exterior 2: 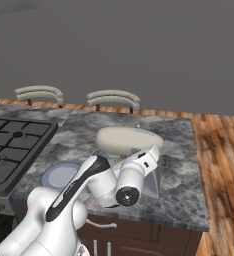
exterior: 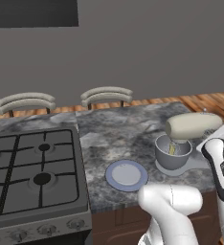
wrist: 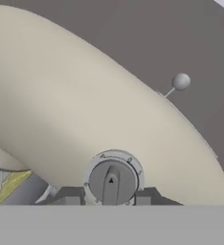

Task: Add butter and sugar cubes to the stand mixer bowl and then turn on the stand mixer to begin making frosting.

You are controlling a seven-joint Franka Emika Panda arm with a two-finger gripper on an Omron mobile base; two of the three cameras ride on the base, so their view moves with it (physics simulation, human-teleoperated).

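The gripper sits right up against the side of the stand mixer, its two dark fingertips on either side of the round grey dial on the cream head. Whether they are actually pinching the dial or just flanking it, I cannot tell; the tips are cut off low in the hand view. Above the dial a small grey ball-ended lever sticks out of the head.

Below the head sits the stand mixer bowl, and one yellow stick of butter lies inside it, with the wire whisk hanging over it. In the hand view a yellow patch shows at the lower left behind whisk wires.

One blue-rimmed plate rests on the marble counter just left of the bowl, near the front edge. Further left is a gas hob with its knobs along the front. Three chair backs stand behind the counter.

The arm comes up from the counter's front edge, folds at the elbow and reaches in level toward the mixer's near side, hiding part of its base in the right base view.
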